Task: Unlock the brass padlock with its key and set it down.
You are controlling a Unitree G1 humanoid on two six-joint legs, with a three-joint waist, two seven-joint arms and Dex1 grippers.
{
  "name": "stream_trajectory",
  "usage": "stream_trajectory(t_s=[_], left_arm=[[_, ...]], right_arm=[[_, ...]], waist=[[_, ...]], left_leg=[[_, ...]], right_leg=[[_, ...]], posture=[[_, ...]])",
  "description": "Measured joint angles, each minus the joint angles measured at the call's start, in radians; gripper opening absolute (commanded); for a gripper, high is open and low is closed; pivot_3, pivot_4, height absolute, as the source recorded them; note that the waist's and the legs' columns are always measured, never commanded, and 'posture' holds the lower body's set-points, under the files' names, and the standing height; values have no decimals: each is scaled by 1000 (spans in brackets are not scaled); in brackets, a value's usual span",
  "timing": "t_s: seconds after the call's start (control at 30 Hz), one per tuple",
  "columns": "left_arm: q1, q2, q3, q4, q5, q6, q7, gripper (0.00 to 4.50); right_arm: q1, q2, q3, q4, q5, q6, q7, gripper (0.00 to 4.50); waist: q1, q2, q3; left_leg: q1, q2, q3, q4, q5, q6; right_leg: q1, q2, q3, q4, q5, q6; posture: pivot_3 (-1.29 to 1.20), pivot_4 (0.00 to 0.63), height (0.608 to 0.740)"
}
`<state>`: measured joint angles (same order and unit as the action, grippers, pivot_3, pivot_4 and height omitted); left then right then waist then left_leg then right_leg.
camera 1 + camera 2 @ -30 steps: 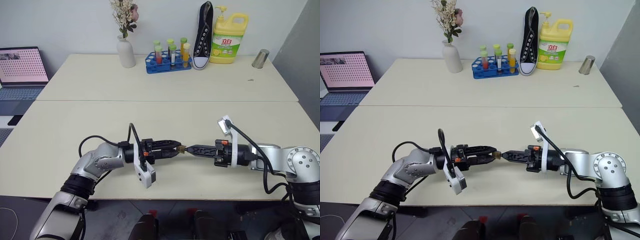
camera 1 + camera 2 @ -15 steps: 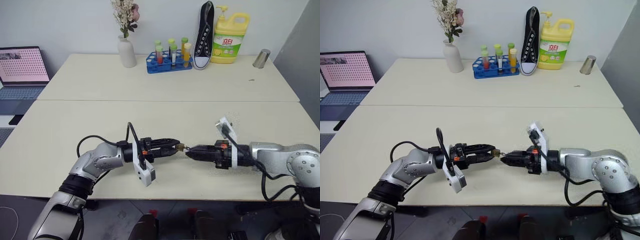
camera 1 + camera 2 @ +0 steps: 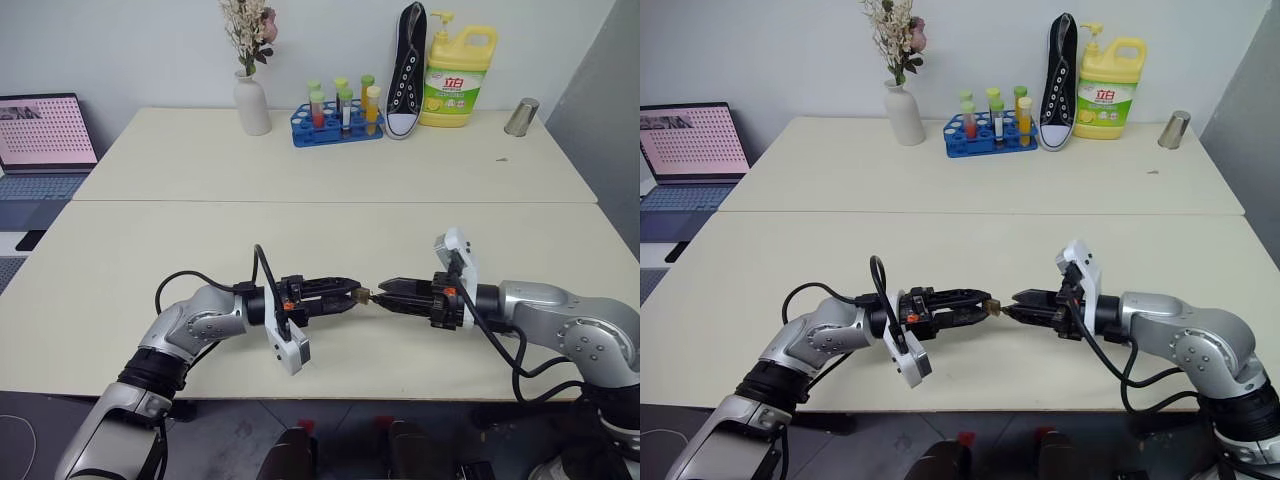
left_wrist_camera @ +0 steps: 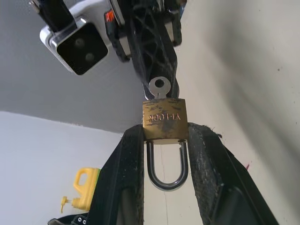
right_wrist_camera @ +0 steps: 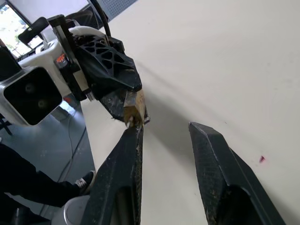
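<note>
We read the small gold-coloured brass padlock (image 4: 164,118) as pinched by its 2 flat sides between the fingers of our left tool (image 3: 352,295), held clear above the cream tabletop (image 3: 330,230) near its front edge. In the left wrist view its thin silvery U-shaped shackle (image 4: 167,166) hangs back between those fingers and shows one notched end free of the body, so the lock seems already open. The tiny silvery key (image 4: 160,88) stands in the end of the body that faces away from the left tool, its round bow toward our right tool (image 3: 385,292). That right tool has its fingers parted and grips nothing; one fingertip (image 5: 133,136) lies right at the key end. Padlock, key and both tools share 1 nearly level line, so we judge the right tool must close on the bow from straight ahead.
</note>
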<state>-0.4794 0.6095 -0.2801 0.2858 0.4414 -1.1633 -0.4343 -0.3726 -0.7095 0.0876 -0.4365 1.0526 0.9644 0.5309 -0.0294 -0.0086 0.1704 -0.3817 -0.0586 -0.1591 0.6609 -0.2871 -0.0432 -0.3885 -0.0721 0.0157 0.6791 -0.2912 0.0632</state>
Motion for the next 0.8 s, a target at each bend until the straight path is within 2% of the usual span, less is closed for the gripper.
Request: stream_trajectory(t_s=[0.2, 0.23, 0.33, 0.5, 0.63, 0.8], left_arm=[[-2, -1, -10, 0, 1, 1, 1, 959], [-2, -2, -11, 0, 1, 5, 1, 959], [-3, -1, -11, 0, 1, 7, 1, 959], [-4, -1, -13, 0, 1, 13, 1, 959], [-5, 0, -17, 0, 2, 17, 1, 959], [-4, -1, -22, 0, 2, 19, 2, 959]], right_arm=[[-4, -8, -7, -1, -45, 10, 42, 1573], [-6, -15, -7, 0, -62, 3, 52, 1752], [-7, -61, -8, 2, -146, -40, 98, 2478], [17, -102, -10, 11, -218, -85, 181, 4264], [44, -93, -67, -8, -132, -48, 229, 4318], [43, 2, -78, -33, -86, -6, 162, 4318]], waist=[[1, 0, 0], [0, 0, 0], [0, 0, 0], [1, 0, 0], [-1, 0, 0], [-1, 0, 0]], left_leg=[[0, 0, 0, 0, 0, 0], [0, 0, 0, 0, 0, 0], [0, 0, 0, 0, 0, 0], [0, 0, 0, 0, 0, 0], [0, 0, 0, 0, 0, 0], [0, 0, 0, 0, 0, 0]], right_leg=[[0, 0, 0, 0, 0, 0], [0, 0, 0, 0, 0, 0], [0, 0, 0, 0, 0, 0], [0, 0, 0, 0, 0, 0], [0, 0, 0, 0, 0, 0], [0, 0, 0, 0, 0, 0]], posture=[[0, 150, 740], [0, 150, 740], [0, 150, 740], [0, 150, 740], [0, 150, 740], [0, 150, 740]])
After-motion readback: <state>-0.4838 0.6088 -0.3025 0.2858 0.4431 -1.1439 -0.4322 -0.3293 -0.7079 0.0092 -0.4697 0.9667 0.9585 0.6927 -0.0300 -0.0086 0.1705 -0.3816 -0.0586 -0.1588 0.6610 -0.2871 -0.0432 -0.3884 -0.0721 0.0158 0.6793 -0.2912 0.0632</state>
